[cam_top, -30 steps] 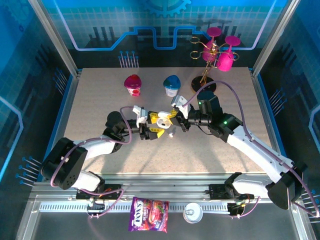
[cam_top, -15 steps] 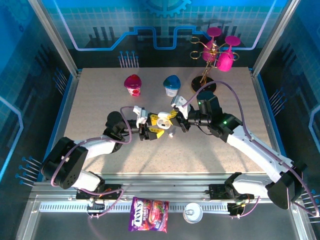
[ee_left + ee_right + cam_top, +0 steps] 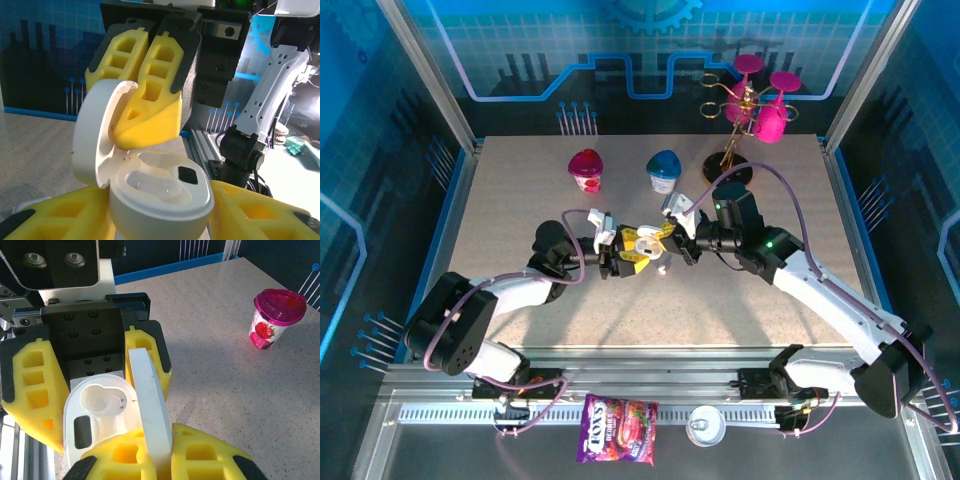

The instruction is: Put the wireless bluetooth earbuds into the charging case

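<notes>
From above, the two grippers meet near the middle of the worktop (image 3: 520, 210). The left gripper (image 3: 620, 258) reaches in from 9 o'clock and the right gripper (image 3: 668, 243) from 3 o'clock. The white charging case (image 3: 645, 243) sits between them. At 5 o'clock from the case, just beside it on the worktop, lies a tiny white earbud (image 3: 663, 268). At least I think it is one; it is too small to be sure.

On the left wrist camera, the left gripper (image 3: 160, 225) is partly closed, with one yellow finger on each side of the charging case (image 3: 165, 200), hugging it. The lid (image 3: 92, 135) stands open at 10 o'clock. The right gripper (image 3: 131, 117) is shut tight on its edge. The little holes in the case look empty to me.

On the right wrist camera, the right gripper (image 3: 157, 440) pinches the lid (image 3: 150, 395) upright, with the open charging case (image 3: 95, 415) at 9 o'clock from the lid.

To do this well, I would hug the case gently, because it is smooth and round and could pop out. I would not pull the lid back too far. One gripper has to fetch the earbud, and I would free the right one. The earbud should go in stem first, slowly.
</notes>
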Robot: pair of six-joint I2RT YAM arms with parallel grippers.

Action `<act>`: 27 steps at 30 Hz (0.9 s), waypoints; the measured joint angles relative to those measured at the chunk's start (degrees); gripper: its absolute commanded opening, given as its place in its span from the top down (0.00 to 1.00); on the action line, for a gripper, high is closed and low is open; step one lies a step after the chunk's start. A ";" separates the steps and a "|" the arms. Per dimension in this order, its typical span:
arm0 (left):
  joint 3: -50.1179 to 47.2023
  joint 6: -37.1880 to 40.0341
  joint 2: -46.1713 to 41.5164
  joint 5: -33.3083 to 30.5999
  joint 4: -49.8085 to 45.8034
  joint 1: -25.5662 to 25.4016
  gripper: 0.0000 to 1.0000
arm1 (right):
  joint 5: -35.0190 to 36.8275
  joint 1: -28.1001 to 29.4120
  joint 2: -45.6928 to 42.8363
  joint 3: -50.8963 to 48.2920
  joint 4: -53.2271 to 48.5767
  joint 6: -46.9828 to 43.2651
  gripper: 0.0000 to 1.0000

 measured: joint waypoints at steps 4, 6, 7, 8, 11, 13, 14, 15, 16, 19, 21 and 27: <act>0.02 -0.52 0.22 0.13 -0.04 0.02 0.61 | 0.17 -0.02 0.11 0.00 -0.07 -0.02 0.98; 0.02 -0.61 0.24 0.13 -0.02 0.02 0.64 | 0.24 -0.02 0.11 0.00 -0.07 -0.02 0.98; 0.02 -0.57 0.24 0.13 -0.04 0.02 0.64 | 0.26 -0.02 0.13 0.00 -0.07 -0.02 0.98; 0.02 -0.57 0.26 0.13 -0.07 0.02 0.65 | 0.31 -0.02 0.15 0.00 -0.09 -0.02 0.97; 0.02 -0.57 0.31 0.13 -0.07 0.07 0.66 | 0.42 -0.02 0.22 0.00 -0.07 0.00 0.90; 0.02 -0.55 0.37 0.13 -0.04 0.07 0.67 | 0.42 -0.02 0.22 0.00 -0.07 0.02 0.78; 0.02 -0.55 0.42 0.13 -0.02 0.07 0.68 | 0.42 0.00 0.22 0.00 0.00 -0.02 0.73; 0.02 -0.52 0.44 0.13 -0.02 0.04 0.68 | 0.42 0.00 0.22 0.00 0.11 0.28 0.67; 0.02 -0.50 0.52 0.13 -0.02 0.04 0.68 | 0.39 0.00 0.17 0.00 0.20 0.46 0.62; 0.02 -0.35 0.68 0.09 -0.02 0.04 0.68 | 0.42 -0.02 -0.28 0.00 0.79 1.18 0.50; 0.02 -0.22 0.68 0.04 -0.02 0.07 0.68 | 0.37 -0.07 -1.07 -0.04 1.31 1.64 0.46; 0.02 -0.09 0.68 -0.85 0.44 0.22 0.68 | -0.20 -1.03 -4.61 -1.03 3.23 3.72 0.39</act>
